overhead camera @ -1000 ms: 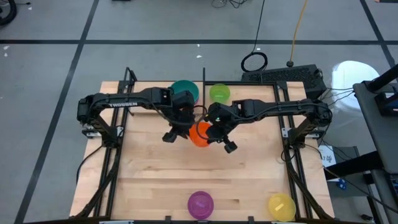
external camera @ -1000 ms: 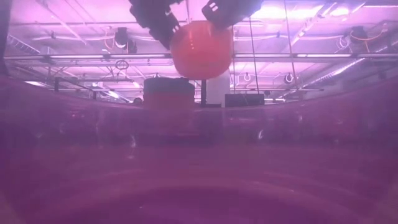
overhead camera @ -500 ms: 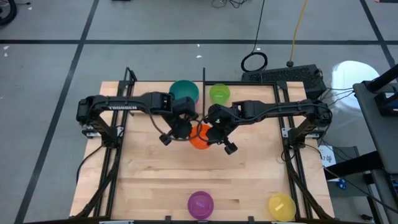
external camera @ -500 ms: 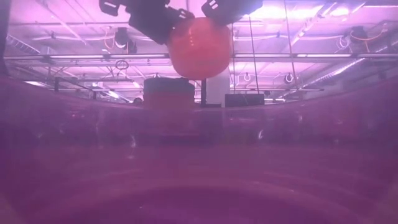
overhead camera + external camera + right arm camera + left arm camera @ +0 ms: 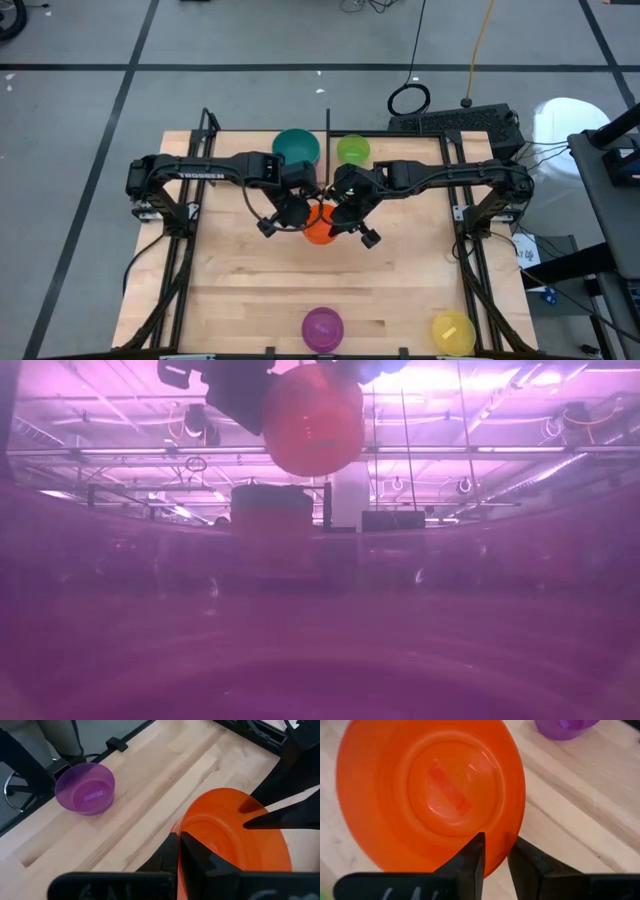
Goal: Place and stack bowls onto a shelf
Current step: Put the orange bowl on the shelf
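The orange bowl [image 5: 319, 226] hangs in the air over the table's middle, tipped on its side, between both grippers. My left gripper [image 5: 298, 212] is part open on its left side and my right gripper [image 5: 342, 216] shut on its right side. In the low view the bowl [image 5: 313, 420] shows well above the tabletop. The teal bowl [image 5: 297, 146] and the lime green bowl [image 5: 352, 150] stand at the far edge, by the black rods of the shelf [image 5: 240, 145]. The purple bowl [image 5: 322, 328] and yellow bowl [image 5: 452, 332] sit on the table at the near edge. My left gripper straddles the orange bowl's rim [image 5: 496, 862], one finger [image 5: 475, 856] inside the hollow and one [image 5: 525, 862] outside, slanting down from the table's left. The bowl is lifted clear, its hollow facing this wrist. My right gripper pinches the opposite rim [image 5: 181, 837] between its two fingers [image 5: 170, 851], from the table's right; the bowl is tilted.
The purple bowl [image 5: 85, 787] stands right in front of the low camera and tints that view. Black frame rods run along both sides of the table [image 5: 240, 270]. A keyboard [image 5: 455, 122] lies beyond the far right corner. Bare wood lies between the arms and the near bowls.
The orange bowl has risen a little and shifted slightly toward the table's left, staying between both grippers. My left gripper has drawn in closer against the bowl's left side.
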